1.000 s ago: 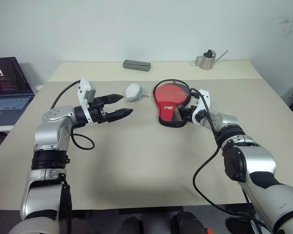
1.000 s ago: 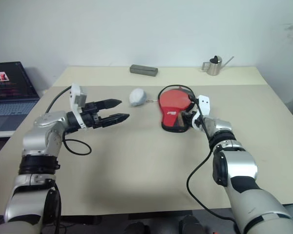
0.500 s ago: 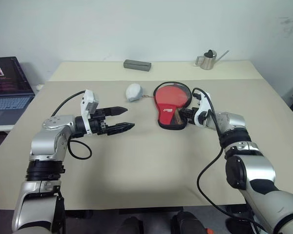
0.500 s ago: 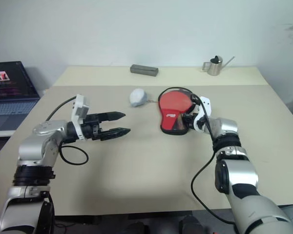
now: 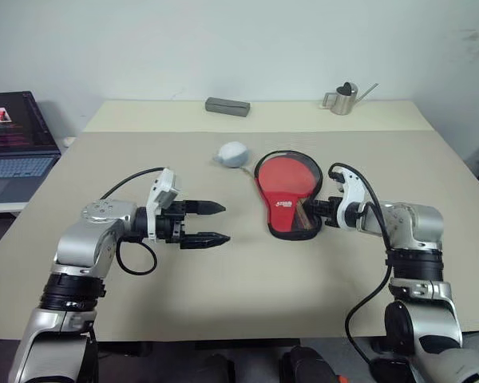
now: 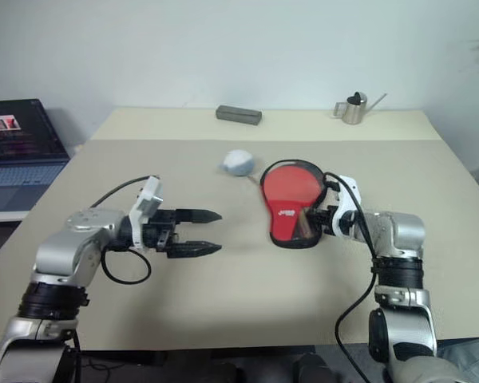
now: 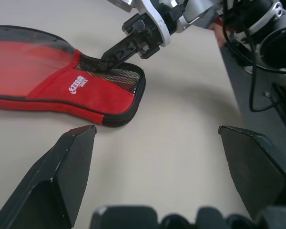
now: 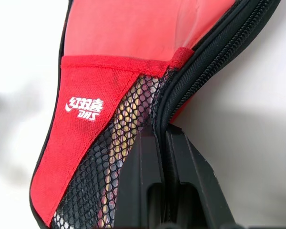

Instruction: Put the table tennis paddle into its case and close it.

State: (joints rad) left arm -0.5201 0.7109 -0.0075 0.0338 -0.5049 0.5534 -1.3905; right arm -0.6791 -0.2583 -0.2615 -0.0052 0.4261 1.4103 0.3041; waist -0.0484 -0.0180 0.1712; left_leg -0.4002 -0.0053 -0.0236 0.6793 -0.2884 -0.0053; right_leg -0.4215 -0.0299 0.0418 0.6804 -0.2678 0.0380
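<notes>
The black case (image 5: pixel 290 225) lies flat on the table, right of centre. Through its clear side shows the red face of the table tennis paddle (image 5: pixel 287 174), which is inside it. My right gripper (image 5: pixel 310 212) is shut on the case's black zipper rim (image 8: pixel 200 62) at the narrow handle end, beside the mesh pocket (image 8: pixel 119 143). My left gripper (image 5: pixel 225 223) hovers open to the left of the case, pointing at it, with nothing between its fingers (image 7: pixel 62 176).
A whitish round object (image 5: pixel 233 153) with a thin cord lies just behind and left of the case. A grey block (image 5: pixel 227 106) and a small metal watering can (image 5: pixel 341 98) stand at the table's far edge. A laptop (image 5: pixel 12 144) sits on a side surface at the left.
Both arms have drawn back toward me. The right gripper has pulled the case a little nearer with it. The left gripper stayed open and moved nearer and rightward. The camera view has barely shifted.
</notes>
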